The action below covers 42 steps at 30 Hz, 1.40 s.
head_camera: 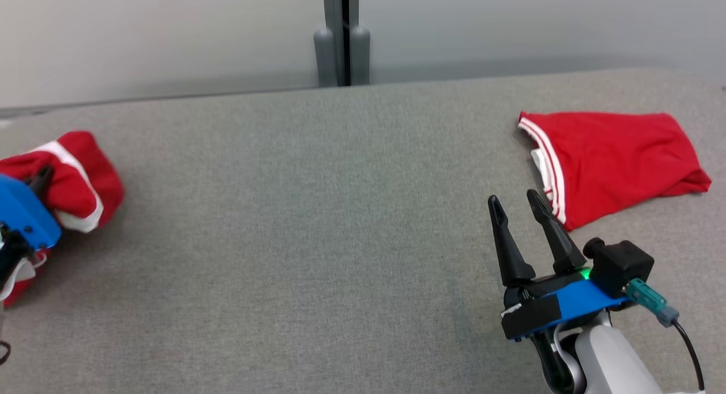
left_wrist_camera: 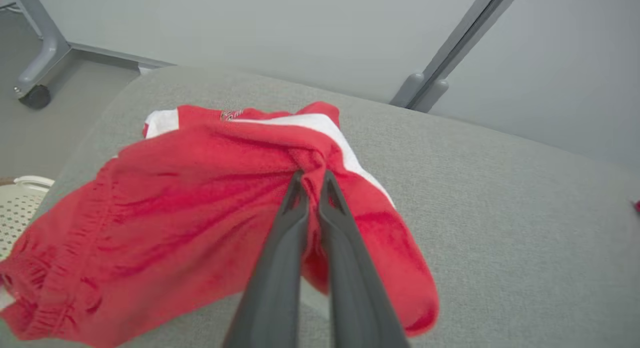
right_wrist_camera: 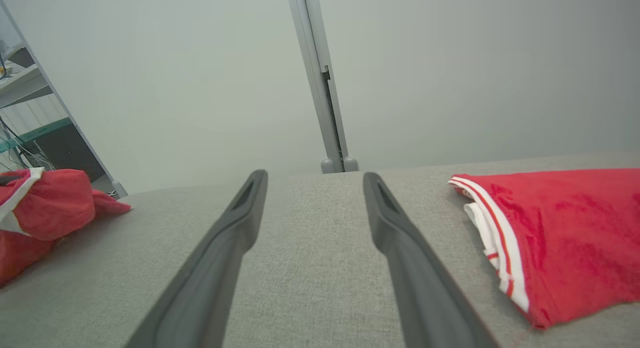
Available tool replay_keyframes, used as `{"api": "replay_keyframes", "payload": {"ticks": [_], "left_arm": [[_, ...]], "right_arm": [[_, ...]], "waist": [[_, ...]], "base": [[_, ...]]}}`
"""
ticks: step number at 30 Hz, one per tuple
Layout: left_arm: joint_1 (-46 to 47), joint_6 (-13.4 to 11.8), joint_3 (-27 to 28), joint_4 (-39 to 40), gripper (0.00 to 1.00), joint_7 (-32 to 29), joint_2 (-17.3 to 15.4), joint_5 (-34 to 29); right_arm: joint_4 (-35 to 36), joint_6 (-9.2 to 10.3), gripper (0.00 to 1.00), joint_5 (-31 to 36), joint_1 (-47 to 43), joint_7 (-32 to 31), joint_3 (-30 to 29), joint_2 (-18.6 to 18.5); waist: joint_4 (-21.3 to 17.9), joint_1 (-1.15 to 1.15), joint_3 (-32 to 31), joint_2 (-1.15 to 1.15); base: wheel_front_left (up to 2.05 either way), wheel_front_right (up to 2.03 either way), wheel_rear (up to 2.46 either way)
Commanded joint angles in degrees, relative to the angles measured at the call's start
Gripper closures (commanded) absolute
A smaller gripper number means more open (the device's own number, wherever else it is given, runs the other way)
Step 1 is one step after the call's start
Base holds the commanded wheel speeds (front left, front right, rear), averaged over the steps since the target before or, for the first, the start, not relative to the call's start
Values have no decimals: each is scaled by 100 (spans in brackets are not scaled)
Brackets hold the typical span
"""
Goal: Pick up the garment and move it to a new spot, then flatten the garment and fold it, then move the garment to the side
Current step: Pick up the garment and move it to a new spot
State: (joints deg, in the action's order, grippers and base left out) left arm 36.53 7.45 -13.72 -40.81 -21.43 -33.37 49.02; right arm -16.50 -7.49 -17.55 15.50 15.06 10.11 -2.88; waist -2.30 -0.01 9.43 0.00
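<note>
one garment, partly behind left hand

The tabletop is covered in grey woven cloth, matt, with a fine rough weave. The grey post at its far edge looks like smooth painted metal with a dull sheen. Left of the post, the red garment is soft, fuzzy cloth with smoother white bands and a puckered waistband. Right of the post, the second red garment has the same napped cloth, edged in white striped trim. The fingers of the left gripper and of the right gripper are dark, smooth and matt, plastic or rubber. The right gripper's mount is blue plastic and its forearm pale glossy plastic.
</note>
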Motion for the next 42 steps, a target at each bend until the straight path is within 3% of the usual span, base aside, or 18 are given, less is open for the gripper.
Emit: {"api": "replay_keyframes", "payload": {"ticks": [1, 8, 17, 21, 24, 27, 28, 29, 34, 40, 42], "left_arm": [[12, 7, -151, 299, 100, -6, -85, 30], [-129, 7, -506, 1613, 100, 104, 50, 192], [-859, -226, -1254, 3035, 100, 197, 1185, 236], [-1209, -361, -1727, 2795, 100, 516, 1882, 71], [-1333, -390, -1946, 2457, 100, 762, 2146, -116], [-1447, -276, -2228, 1847, 100, 1065, 2552, -205], [-1423, -245, -2292, 1663, 62, 1195, 2619, -252], [-1412, -210, -2397, 1461, 0, 1273, 2689, -303], [-1223, -81, -2530, 1000, 0, 1819, 2785, -410], [-1118, -25, -2422, 1234, 0, 2346, 2387, -494], [-1145, -121, -2314, 1401, 0, 2512, 2178, -577]], "right_arm": [[-30, -1, 0, -37, -111, 13, -34, -4], [-16, -1, 0, 10, -276, 14, -195, -3], [41, -1, 0, 26, -348, 14, -336, -5], [19, -1, 0, 31, -307, 13, -343, -5], [-2, -1, 0, 39, -283, 13, -330, -3], [-39, -1, 0, 61, -257, 13, -337, -13], [-45, -1, 0, 56, -236, 13, -343, -22], [-59, -1, 0, 59, -223, 13, -335, -27], [-93, -1, 0, 78, -228, 13, -365, -66], [-92, -1, 0, 75, -301, 13, -374, -100], [-91, -1, 0, 71, -330, 13, -375, -118]], "waist": [[-51, 1, -196, 0], [-81, 1, -529, 0], [-345, 1, -643, 0], [-521, 1, -556, 0], [-587, 1, -509, 0], [-633, 1, -458, 0], [-635, 1, -441, 0], [-632, 1, -435, 0], [-495, 1, -436, 0], [-206, 1, -510, 0], [-113, 1, -546, 0]], "base": [[0, 0, 0], [0, 0, 0], [0, 0, 0], [0, 0, 0], [0, 0, 0], [0, 0, 0], [0, 0, 0], [0, 0, 0], [0, 0, 0], [0, 0, 0], [0, 0, 0]]}}
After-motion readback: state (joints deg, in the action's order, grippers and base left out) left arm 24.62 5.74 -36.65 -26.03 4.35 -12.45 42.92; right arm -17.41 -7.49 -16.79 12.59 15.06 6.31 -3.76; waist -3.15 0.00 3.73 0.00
